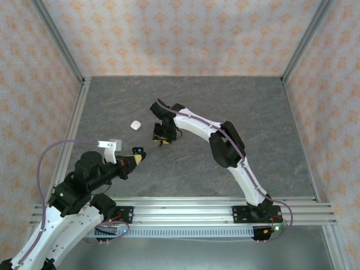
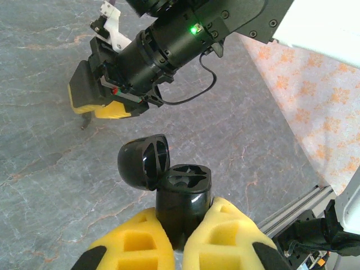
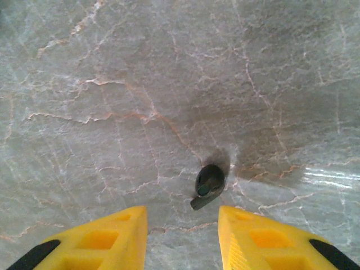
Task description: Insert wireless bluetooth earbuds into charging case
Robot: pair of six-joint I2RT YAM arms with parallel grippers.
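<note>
Nearest you, the L gripper (image 2: 183,225) is pinched tight on the black charging case (image 2: 183,197), lid (image 2: 143,160) flipped back, wells facing out and empty as far as I can tell. Further out, the R gripper (image 3: 183,225) hangs low over the table (image 3: 84,84), fingers spread, w/ one black earbud (image 3: 209,183) lying just ahead of the gap, untouched. So you're at the pick step, I'd say — no bud seated yet. Next move needs a centred, gentle pinch, since the bud's tiny vs. the pads and could squirt out, then a carry to the open case. Beyond, a small white object (image 1: 135,124) sits apart; can't tell what it is.
</note>
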